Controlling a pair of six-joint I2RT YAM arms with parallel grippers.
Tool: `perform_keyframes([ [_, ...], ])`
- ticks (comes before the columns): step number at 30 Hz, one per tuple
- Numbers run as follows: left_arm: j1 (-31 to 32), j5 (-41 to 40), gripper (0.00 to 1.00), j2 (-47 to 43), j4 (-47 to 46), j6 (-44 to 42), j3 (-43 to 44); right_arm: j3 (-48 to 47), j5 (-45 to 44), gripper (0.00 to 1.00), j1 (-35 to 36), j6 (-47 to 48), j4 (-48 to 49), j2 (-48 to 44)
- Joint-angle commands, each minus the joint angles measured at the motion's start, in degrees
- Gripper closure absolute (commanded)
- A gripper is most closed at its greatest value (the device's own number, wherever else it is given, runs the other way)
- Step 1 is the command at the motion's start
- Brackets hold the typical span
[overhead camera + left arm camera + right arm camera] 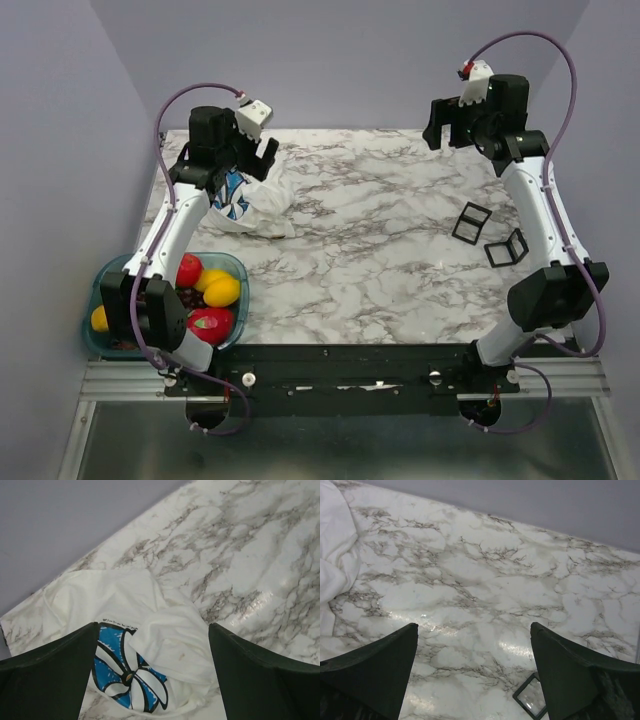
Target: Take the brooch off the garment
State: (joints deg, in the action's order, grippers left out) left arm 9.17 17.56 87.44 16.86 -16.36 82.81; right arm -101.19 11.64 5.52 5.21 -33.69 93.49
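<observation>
The white garment (268,205) lies crumpled at the table's far left; it also shows in the left wrist view (100,595) and at the left edge of the right wrist view (335,555). The brooch (129,678) (235,193), a round flower-like badge with white and blue petals and a brown centre, sits on the cloth's near edge; a fold covers part of it. From above it shows beside the left arm. My left gripper (262,158) hovers open above the garment (153,625), the brooch between and below its fingers. My right gripper (440,125) is open and empty (474,625) over bare marble at the far right.
A blue bowl (100,275) of fruit stands at the near left beside the left arm's base. Two small black square frames (471,222) (507,247) lie at the right; one shows in the right wrist view (532,697). Purple walls close the table's far and side edges.
</observation>
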Motion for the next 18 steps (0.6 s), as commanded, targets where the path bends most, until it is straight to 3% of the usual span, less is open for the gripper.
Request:
perform_keyframes([
  [1,-0.12,4.15,0.01,1.59,10.38,-8.41,-0.97,-3.4,1.0,0.0,-0.25,1.9,-4.1,1.87],
  [12,-0.03,-1.21,0.04,6.34,18.82,-12.21,2.27,-1.91,20.08,0.0,-0.16,12.09,-8.58,1.17],
  [18,0.06,-6.48,0.09,10.99,21.89,-11.68,5.17,-0.94,21.49,0.0,0.63,12.72,-8.85,0.99],
])
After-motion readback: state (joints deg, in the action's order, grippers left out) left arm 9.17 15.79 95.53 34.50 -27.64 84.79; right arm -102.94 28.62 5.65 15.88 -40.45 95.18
